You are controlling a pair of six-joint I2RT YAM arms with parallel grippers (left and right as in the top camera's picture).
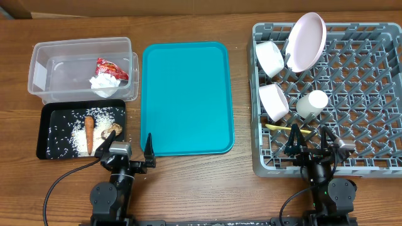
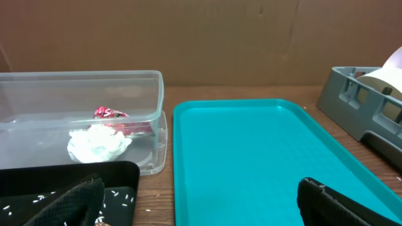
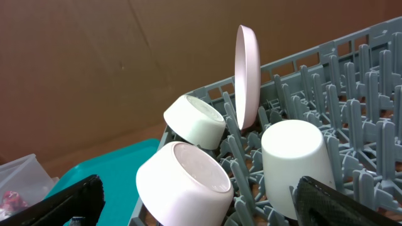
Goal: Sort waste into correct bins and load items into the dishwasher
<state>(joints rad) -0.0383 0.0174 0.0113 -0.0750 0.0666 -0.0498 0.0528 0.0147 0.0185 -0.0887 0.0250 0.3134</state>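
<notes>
We start wide with the wooden counter, and the biggest thing on it is the grey dish rack on the right. Next comes the flat teal tray in the middle, with nothing on it. On the left sits the clear tub at the far side, and the black tray lies just in front of it. Over in the rack, the pale pink plate stands on edge among the pegs at the far left. Beside it one white bowl lies tipped on its side, and a second bowl is nearer us. The white cup stands mouth down just right of that second bowl. Now the arms: the left gripper is raised at the near edge, between the black tray's corner and the teal tray. Its jaws are spread wide and hold nothing. The right gripper hangs over the rack's near rim, and its jaws are equally wide and empty. Just beyond it the yellow spoon lies flat across the lattice. In the black tray we see the orange carrot and the brown food lump to its right. The crumpled napkin and the red wrapper touch each other inside the tub. Smallest of all, the rice grains are scattered across the black tray around the carrot.
</notes>
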